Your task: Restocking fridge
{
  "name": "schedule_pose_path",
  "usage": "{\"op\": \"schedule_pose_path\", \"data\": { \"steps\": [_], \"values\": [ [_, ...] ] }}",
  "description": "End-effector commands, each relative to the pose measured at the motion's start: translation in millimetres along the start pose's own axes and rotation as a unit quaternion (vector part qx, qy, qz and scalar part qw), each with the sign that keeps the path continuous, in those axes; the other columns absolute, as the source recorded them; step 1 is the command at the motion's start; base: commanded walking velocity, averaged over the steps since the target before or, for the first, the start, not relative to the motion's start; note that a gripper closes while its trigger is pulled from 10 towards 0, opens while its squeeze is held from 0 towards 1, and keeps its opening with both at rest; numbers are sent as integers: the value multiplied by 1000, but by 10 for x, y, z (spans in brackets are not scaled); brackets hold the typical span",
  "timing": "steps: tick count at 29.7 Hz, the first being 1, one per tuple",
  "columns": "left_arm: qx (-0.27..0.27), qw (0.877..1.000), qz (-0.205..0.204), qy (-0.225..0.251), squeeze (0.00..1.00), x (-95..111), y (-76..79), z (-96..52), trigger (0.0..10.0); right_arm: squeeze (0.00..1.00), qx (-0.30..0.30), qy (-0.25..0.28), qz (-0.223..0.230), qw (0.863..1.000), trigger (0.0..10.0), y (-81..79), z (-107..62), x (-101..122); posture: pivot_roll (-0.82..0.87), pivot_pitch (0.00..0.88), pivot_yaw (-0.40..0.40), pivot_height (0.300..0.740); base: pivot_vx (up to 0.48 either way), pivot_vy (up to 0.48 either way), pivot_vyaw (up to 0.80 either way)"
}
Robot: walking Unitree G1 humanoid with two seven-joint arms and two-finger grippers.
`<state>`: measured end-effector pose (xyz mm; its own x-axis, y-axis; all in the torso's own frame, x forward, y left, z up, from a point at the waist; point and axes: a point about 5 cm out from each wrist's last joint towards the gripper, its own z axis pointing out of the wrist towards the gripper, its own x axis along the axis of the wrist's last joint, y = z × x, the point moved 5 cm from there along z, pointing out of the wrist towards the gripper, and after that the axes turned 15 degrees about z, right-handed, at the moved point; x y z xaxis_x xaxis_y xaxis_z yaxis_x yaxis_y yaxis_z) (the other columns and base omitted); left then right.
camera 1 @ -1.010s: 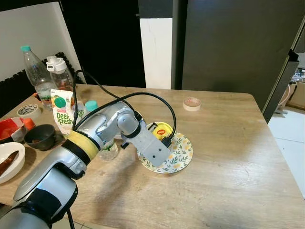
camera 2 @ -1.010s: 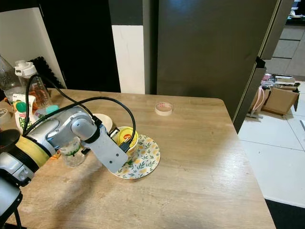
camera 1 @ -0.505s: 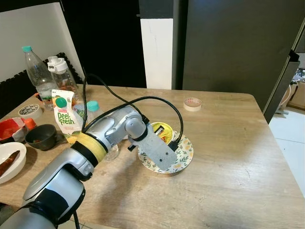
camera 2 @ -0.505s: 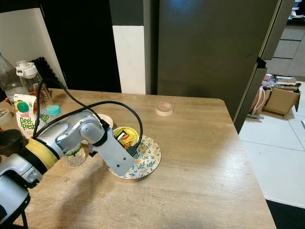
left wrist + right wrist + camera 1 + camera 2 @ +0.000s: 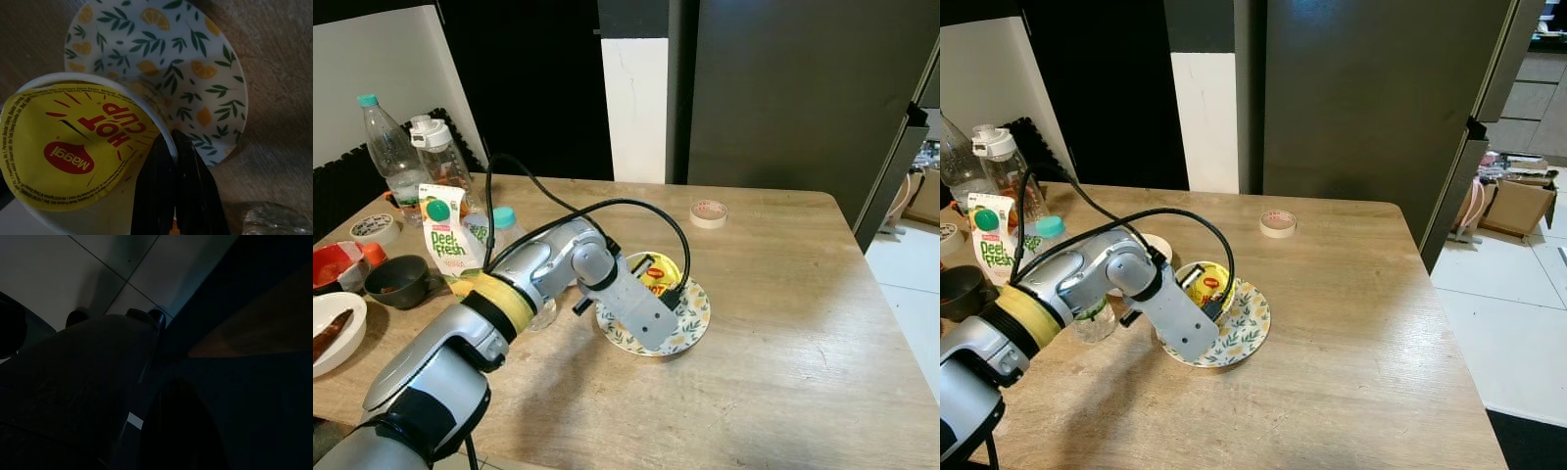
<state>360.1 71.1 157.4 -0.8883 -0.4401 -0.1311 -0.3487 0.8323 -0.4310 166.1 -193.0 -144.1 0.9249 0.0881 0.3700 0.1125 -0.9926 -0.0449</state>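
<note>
In the left eye view, the noodle cup (image 5: 658,274), white with a yellow foil lid, sits tilted at the plate's (image 5: 690,323) far edge. The left gripper (image 5: 656,282) meets it there. In the left wrist view, the black fingers (image 5: 155,186) pinch the cup's rim, the lid reading "Maggi Hot Cup". The right wrist view is dark; whether that gripper is open I cannot tell.
</note>
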Motion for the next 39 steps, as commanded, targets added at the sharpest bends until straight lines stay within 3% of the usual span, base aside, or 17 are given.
{"op": "schedule_pose_path", "data": {
  "steps": [1, 9, 10, 11, 12, 13, 21, 27, 33, 39],
  "values": [
    [3, 1000, -9, -1, 0, -25, 13, -22, 0, 0, 0, -25, 3, 1000, 10000, -19, -1, -149, -115, 0, 62, 740, 0, 0, 0],
    [22, 997, -73, 16, 0, -136, 109, -267, 0, 0, 2, -25, 2, 1000, 10000, -15, -3, -154, -115, 0, 62, 740, 0, 0, 0],
    [22, 996, -88, 6, 0, -213, 204, -355, 3294, 0, 3, -24, 2, 1000, 10000, -12, -4, -145, -104, 0, 62, 740, 0, 0, 0],
    [22, 996, -88, 6, 0, -213, 204, -355, 3294, 0, 3, -24, 2, 1000, 10000, -12, -4, -145, -104, 0, 62, 740, 0, 0, 0],
    [22, 995, -96, 0, 0, -252, 251, -397, 4745, 0, 4, -23, 2, 1000, 10000, -14, -3, -133, -104, 0, 62, 740, 0, 0, 0],
    [21, 993, -112, -6, 0, -306, 329, -459, 10000, 0, 7, -21, 2, 1000, 10000, -27, 0, -112, -104, 0, 62, 740, 0, 0, 0],
    [24, 990, -142, 4, 0, -334, 479, -570, 10000, 0, 12, -18, 1, 1000, 10000, -60, 8, -70, -97, 0, 60, 740, 0, 0, 0],
    [28, 985, -166, 36, 0, -234, 560, -665, 10000, 0, 16, -15, -1, 1000, 10000, -82, 13, -24, -94, 0, 53, 740, 0, 0, 0],
    [-4, 986, -167, 26, 0, -212, 701, -719, 10000, 0, 11, -15, -3, 1000, 10000, -21, 2, -15, -92, 0, 51, 740, 0, 0, 0],
    [2, 987, -156, 32, 0, -164, 679, -769, 10000, 0, 6, -20, -4, 1000, 10000, 69, -23, -82, -95, 0, 50, 740, 0, 0, 0]
  ]
}}
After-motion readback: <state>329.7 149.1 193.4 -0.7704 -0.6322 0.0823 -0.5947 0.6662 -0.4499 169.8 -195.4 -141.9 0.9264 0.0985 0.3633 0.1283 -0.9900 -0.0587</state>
